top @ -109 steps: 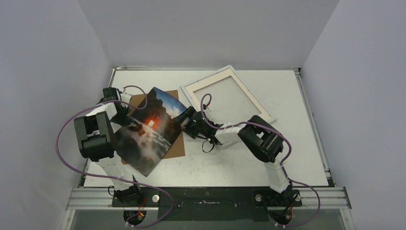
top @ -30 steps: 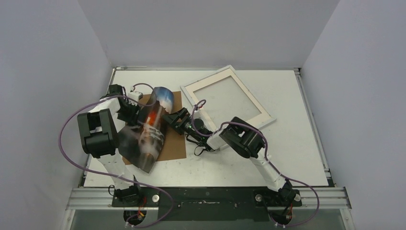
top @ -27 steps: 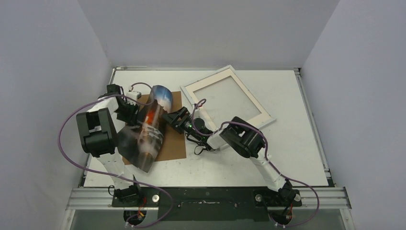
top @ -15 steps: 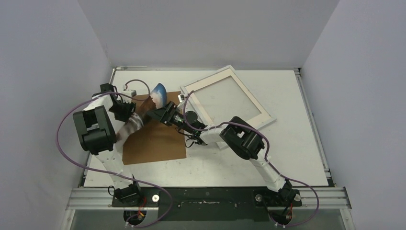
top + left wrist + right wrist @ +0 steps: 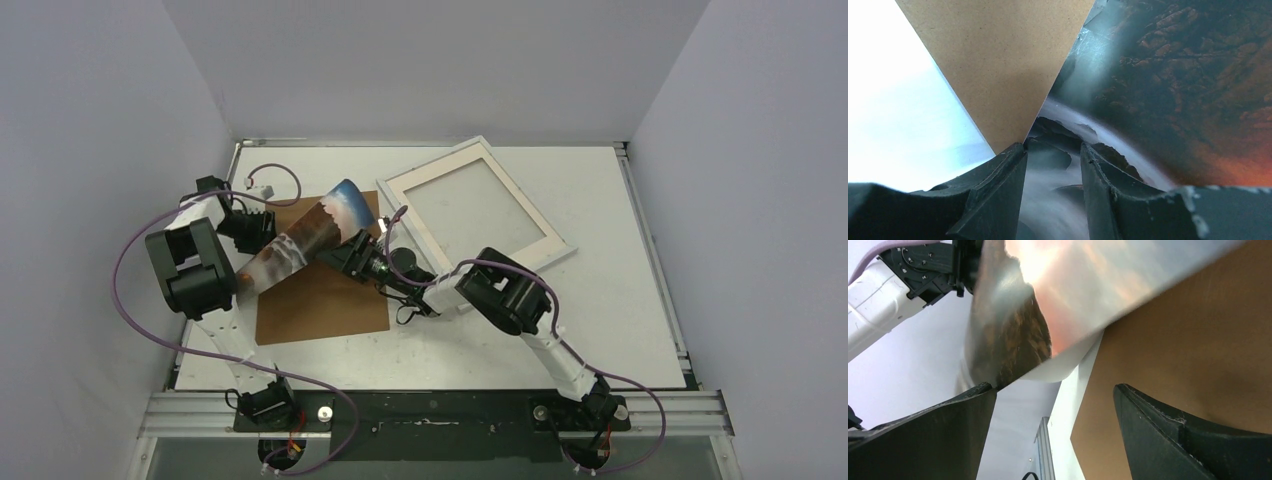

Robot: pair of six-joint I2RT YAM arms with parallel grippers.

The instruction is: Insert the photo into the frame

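Overhead, top view: white table boxed in by pale walls on three sides, metal rail along the near edge.
- The frame: white, flat on the far middle of the table, turned at an angle, window empty. Its near-left corner is covered by the right arm.
- Brown backing board: flat on the left half, just beside the frame.
- The photo: curled into a loose cone, raised over the board's far end, blue-sky end toward the frame.
- Left gripper: at the cone's narrow end.
- Right gripper: at the middle of the cone's near edge, fingertips in view.

Left wrist view: left gripper at the photo, jaws narrowly apart with misty white water between them. A corner of the backing board lies beyond, the table washed out to the left.

Right wrist view: right gripper spread wide, holding nothing. The photo arches above, blurred and glaring; its edge sits at the left fingertip, contact uncertain. Backing board fills the right. The left arm's end shows at top left, partly cut off.
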